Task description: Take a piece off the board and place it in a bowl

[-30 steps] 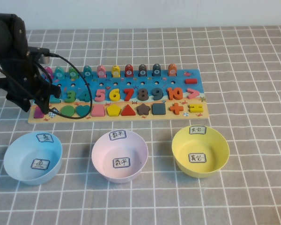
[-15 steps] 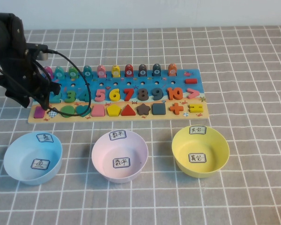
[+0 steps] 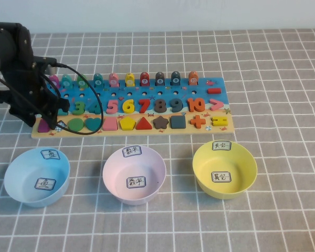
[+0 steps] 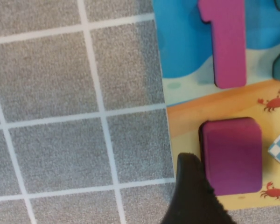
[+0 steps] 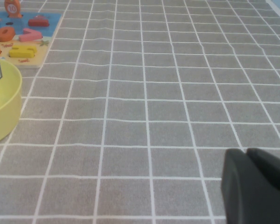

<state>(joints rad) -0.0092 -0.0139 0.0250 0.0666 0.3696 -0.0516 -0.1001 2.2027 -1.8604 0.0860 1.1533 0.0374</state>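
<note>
Hovering my left hand [image 3: 48,122], fingers apart, over the board's [image 3: 147,134] left end; the arm hides little of the piece [image 4: 233,154], seated in its slot. One fingertip [image 4: 191,186] borders it. Right hand [image 5: 256,186]: closed, empty. Bowl [image 3: 224,169] empty.

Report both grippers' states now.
Left gripper: open, empty, over the magenta-pink four-sided wooden tile on the board's left end.
Right gripper: closed, empty, off to the board's right.

Grey gridded tablecloth [image 3: 283,79], puzzle board [image 3: 136,107], blue bowl [image 3: 37,177], pink bowl [image 3: 134,174], yellow bowl [image 3: 224,169]
</note>
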